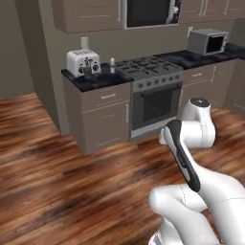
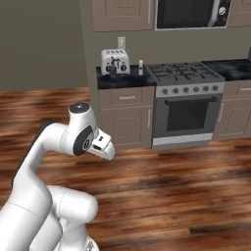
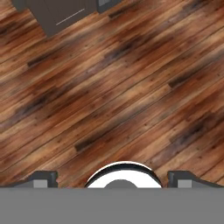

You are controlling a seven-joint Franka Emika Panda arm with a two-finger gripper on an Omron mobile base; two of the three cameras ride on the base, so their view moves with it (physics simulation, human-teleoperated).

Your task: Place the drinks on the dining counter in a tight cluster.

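Approach phase, nothing held: gripper (image 3: 112, 177) spread wide over bare wood floor. White red-capped bottle (image 1: 112, 63) on narrow worktop (image 1: 98, 80) beside toaster (image 1: 83, 62). Next: drive closer, then reach for bottle.

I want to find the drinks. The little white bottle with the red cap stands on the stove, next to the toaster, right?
Not quite. The white red-capped bottle stands on the narrow black marble worktop, between the silver toaster and the stove, not on the stove. The left base view shows it.
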